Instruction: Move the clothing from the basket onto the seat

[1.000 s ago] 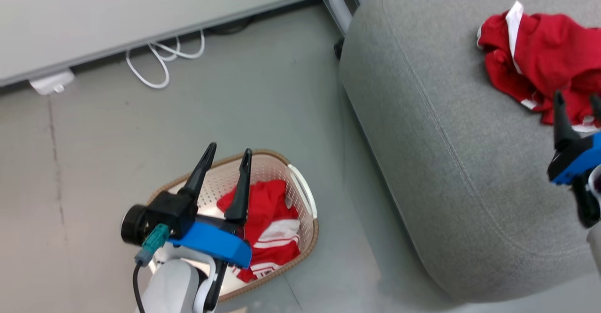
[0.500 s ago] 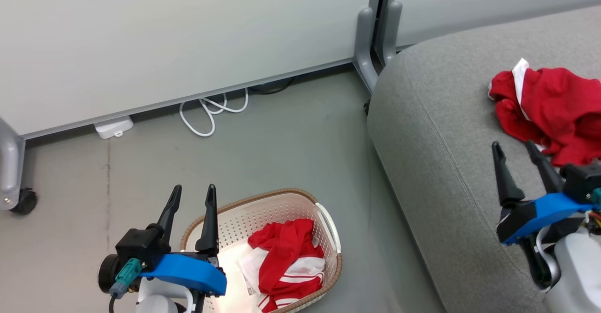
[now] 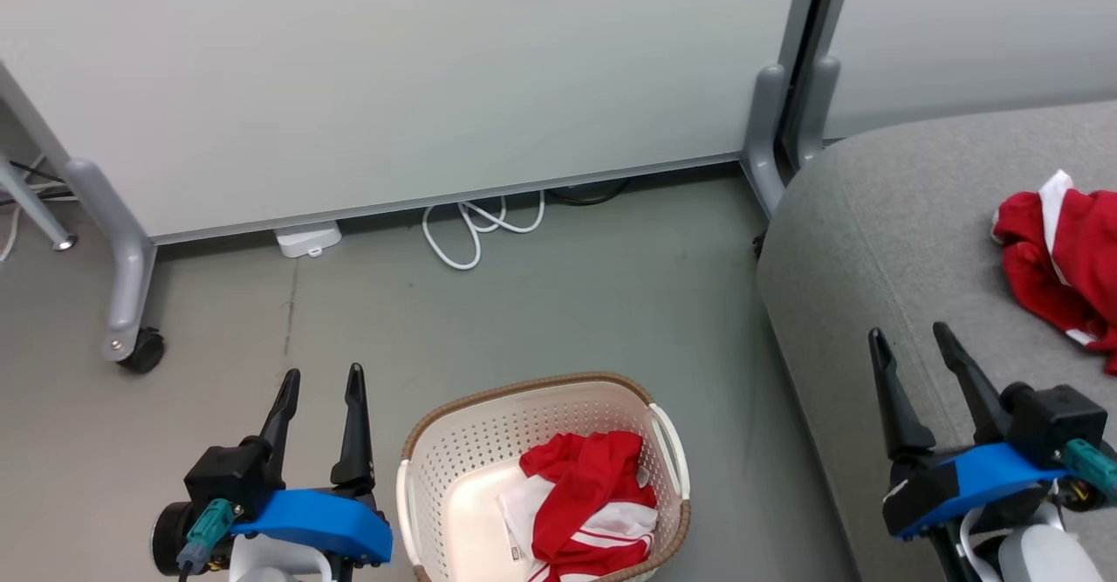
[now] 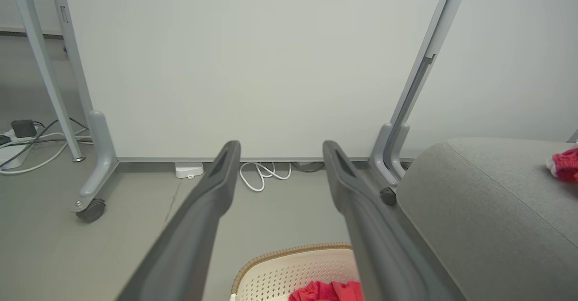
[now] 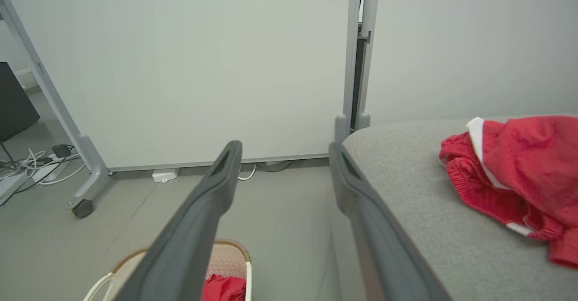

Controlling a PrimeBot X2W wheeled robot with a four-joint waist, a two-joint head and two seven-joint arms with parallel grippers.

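One red garment [image 3: 586,499] with white stripes lies crumpled in the cream basket [image 3: 454,442] on the floor, low in the head view. A second red garment [image 3: 1060,263] with white trim rests on the grey seat [image 3: 881,242] at the right, also the red garment [image 5: 519,174] in the right wrist view. My left gripper [image 3: 321,378] is open and empty, left of the basket. My right gripper [image 3: 907,336] is open and empty over the seat's front edge, short of the garment there. The basket's brown rim [image 4: 289,252] appears beneath the left fingers [image 4: 212,201].
A white partition panel [image 3: 393,76] on grey wheeled legs [image 3: 131,303] stands behind the basket, with a white cable [image 3: 476,229] and a small white box [image 3: 307,239] at its foot. Grey floor [image 3: 567,311] lies open between panel, basket and seat.
The head camera has tilted up and swung, so the basket and seat sit lower and further right. Both grippers drew back toward the bottom edge, the left one now off the basket.
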